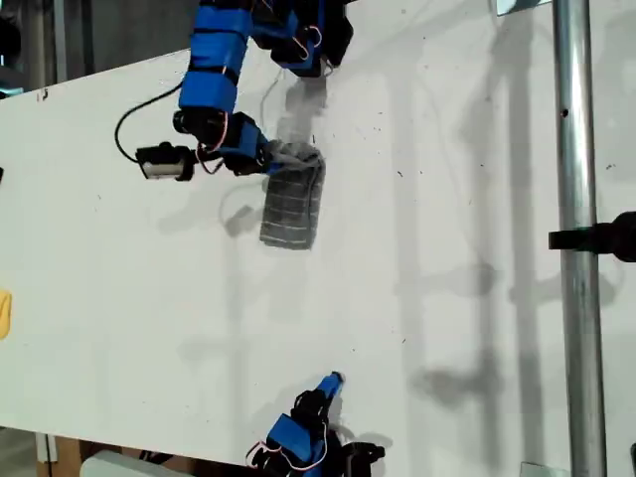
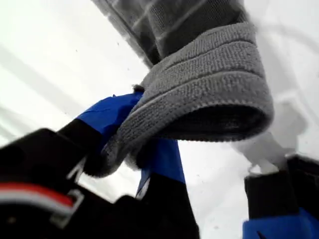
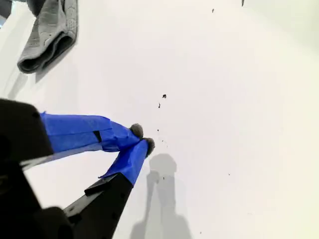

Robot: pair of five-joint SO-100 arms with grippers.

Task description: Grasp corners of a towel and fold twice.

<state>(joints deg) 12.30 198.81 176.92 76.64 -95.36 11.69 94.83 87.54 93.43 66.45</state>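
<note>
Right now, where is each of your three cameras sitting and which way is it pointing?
Exterior view: off the arms, above, looking down on the white table; both blue arms show, with the towel near the top of the view.
First wrist view: on my first gripper, looking along its jaws, which are closed on a fold of the towel.
Second wrist view: on my second gripper, looking along its closed blue fingers across bare table, the towel far off.
All three views share the towel.

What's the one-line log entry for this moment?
towel: folded, lifted | my first gripper: shut on towel edge | my second gripper: shut, empty, apart
</note>
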